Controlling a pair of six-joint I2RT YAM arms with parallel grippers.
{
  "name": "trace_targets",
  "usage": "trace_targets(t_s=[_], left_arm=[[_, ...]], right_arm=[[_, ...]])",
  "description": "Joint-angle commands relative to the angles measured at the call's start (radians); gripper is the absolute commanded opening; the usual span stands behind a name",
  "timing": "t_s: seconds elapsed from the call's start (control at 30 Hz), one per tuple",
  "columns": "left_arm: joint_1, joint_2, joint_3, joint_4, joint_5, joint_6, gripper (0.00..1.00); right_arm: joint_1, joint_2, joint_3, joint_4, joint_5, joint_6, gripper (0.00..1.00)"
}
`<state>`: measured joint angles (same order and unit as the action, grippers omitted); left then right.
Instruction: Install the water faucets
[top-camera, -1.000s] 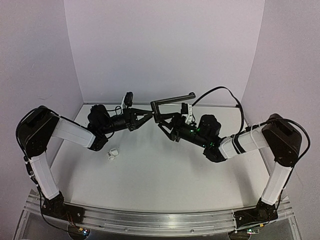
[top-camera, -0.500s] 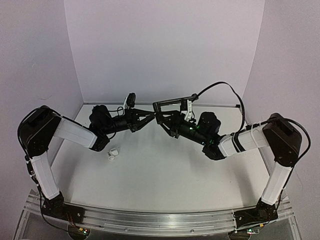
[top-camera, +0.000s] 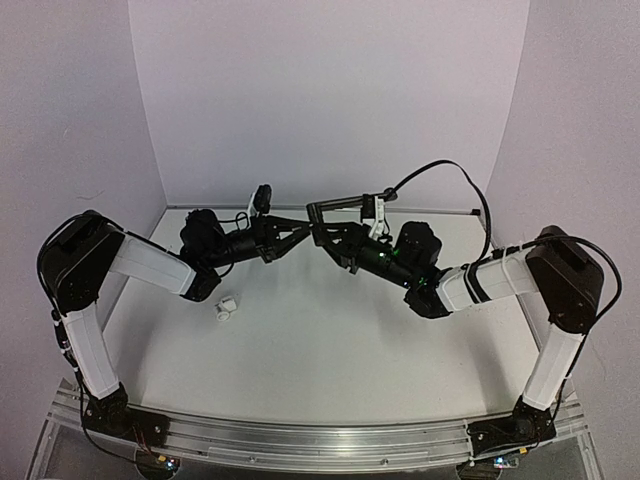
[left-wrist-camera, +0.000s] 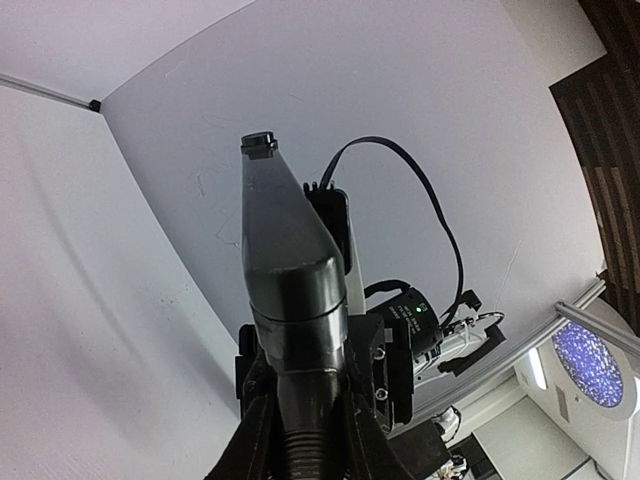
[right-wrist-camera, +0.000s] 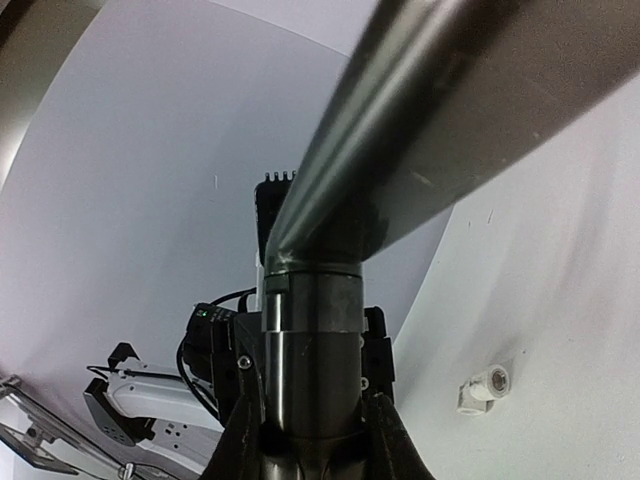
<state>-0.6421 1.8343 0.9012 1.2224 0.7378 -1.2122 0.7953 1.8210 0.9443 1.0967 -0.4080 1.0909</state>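
The right gripper (top-camera: 322, 238) was clamped on the black faucet (top-camera: 347, 203), held above the table (top-camera: 320, 350). The left gripper (top-camera: 300, 230) closely straddled its threaded end; whether it gripped could not be told. The white fitting (top-camera: 225, 307) lay well apart, near the left arm.

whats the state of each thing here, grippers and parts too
faucet, held up off the table
right gripper, shut on the faucet's stem
left gripper, fingers either side of the faucet's threaded end, grip unclear
white fitting, lying loose on the table, nothing touching it
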Motion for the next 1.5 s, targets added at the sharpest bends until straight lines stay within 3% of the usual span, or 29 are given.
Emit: trace_targets(t_s=[0.0,0.07,0.2,0.27,0.33,0.4,0.43,0.5,0.7,0.93,1.07,1.47], left_arm=[[-0.014,-0.050,0.038,0.076,0.021,0.052,0.13],[-0.005,-0.077,0.020,0.050,0.021,0.071,0.43],[0.046,-0.192,-0.057,-0.116,-0.002,0.146,0.84],[0.081,-0.274,-0.094,-0.278,-0.023,0.197,0.91],[0.118,-0.372,-0.097,-0.589,-0.074,0.289,0.92],[0.138,-0.457,-0.059,-1.016,-0.188,0.416,0.92],[0.147,-0.478,-0.044,-1.138,-0.226,0.449,0.93],[0.166,-0.504,-0.026,-1.321,-0.253,0.482,0.91],[0.219,-0.449,0.041,-1.720,-0.324,0.517,0.83],[0.240,-0.336,0.088,-1.865,-0.436,0.552,0.70],[0.264,-0.283,0.108,-1.875,-0.482,0.571,0.55],[0.266,-0.116,0.180,-1.867,-0.463,0.650,0.67]], right_arm=[[0.000,-0.054,-0.008,0.037,0.038,-0.026,0.00],[-0.009,-0.065,-0.023,0.036,0.035,-0.049,0.00],[-0.056,-0.091,-0.090,0.033,0.005,-0.082,0.00],[-0.101,-0.100,-0.120,0.019,-0.057,-0.103,0.00],[-0.143,-0.109,-0.148,0.011,-0.129,-0.139,0.00],[-0.175,-0.132,-0.172,-0.012,-0.173,-0.209,0.00],[-0.178,-0.143,-0.164,-0.064,-0.192,-0.266,0.00],[-0.179,-0.176,-0.137,-0.207,-0.200,-0.408,0.00],[-0.178,-0.223,-0.104,-0.326,-0.210,-0.588,0.00],[-0.178,-0.237,-0.096,-0.333,-0.242,-0.615,0.00],[-0.178,-0.259,-0.121,-0.321,-0.249,-0.623,0.00],[-0.178,-0.294,-0.156,-0.295,-0.259,-0.620,0.00]])
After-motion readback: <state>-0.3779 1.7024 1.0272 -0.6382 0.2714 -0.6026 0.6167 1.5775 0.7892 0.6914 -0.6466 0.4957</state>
